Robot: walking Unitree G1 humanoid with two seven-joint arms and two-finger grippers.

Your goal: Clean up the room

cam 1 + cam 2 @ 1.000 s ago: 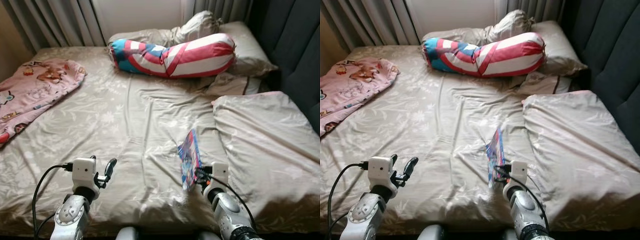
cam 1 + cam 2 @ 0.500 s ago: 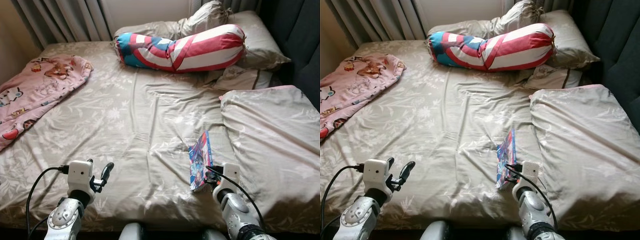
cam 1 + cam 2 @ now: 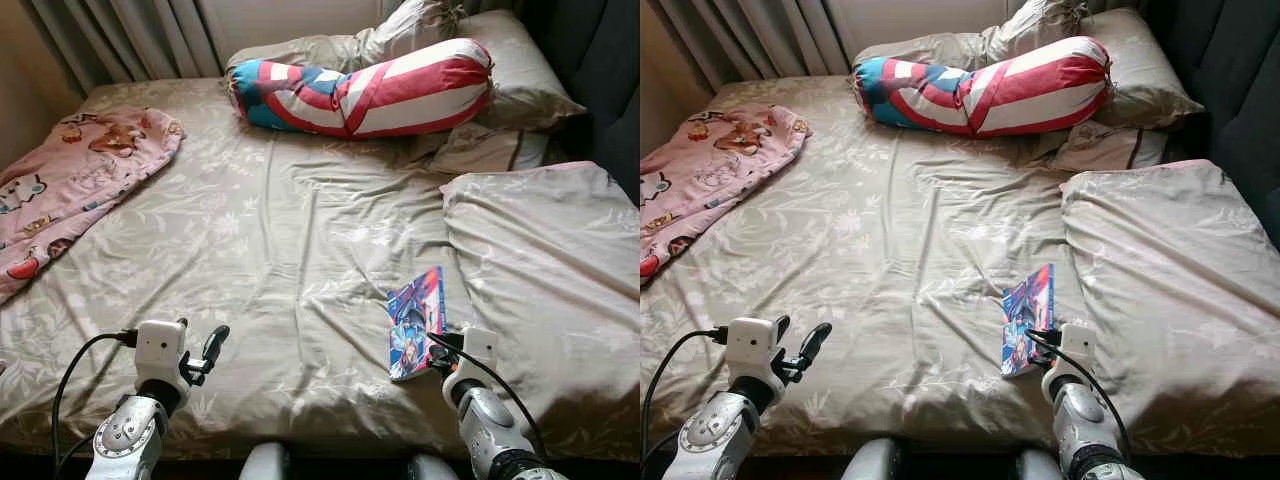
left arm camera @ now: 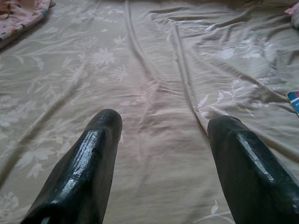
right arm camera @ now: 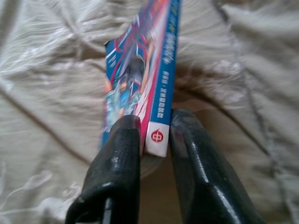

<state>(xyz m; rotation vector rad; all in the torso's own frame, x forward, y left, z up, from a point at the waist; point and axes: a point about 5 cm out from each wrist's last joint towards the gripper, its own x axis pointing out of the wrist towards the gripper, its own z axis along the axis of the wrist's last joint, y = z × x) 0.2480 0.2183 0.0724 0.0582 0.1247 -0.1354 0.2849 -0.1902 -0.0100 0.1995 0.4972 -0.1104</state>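
Note:
A thin blue and red comic book [image 3: 414,322] is held edge-up just above the beige bedsheet [image 3: 270,250], near the bed's front edge. My right gripper [image 5: 154,140] is shut on the comic book [image 5: 140,79] at its lower spine, with one black finger on each cover. My left gripper [image 4: 163,140] hovers open over bare sheet at the front left, nothing between its fingers [image 3: 213,345].
A red, white and blue bolster [image 3: 365,90] and beige pillows [image 3: 500,70] lie at the head of the bed. A pink cartoon blanket [image 3: 70,190] covers the left side. A folded beige duvet [image 3: 545,270] lies on the right, beside a dark headboard [image 3: 1240,90].
The camera has shifted. My right gripper has carried the comic book to the right and tilted it, so more of its cover faces up. The left gripper has stayed open.

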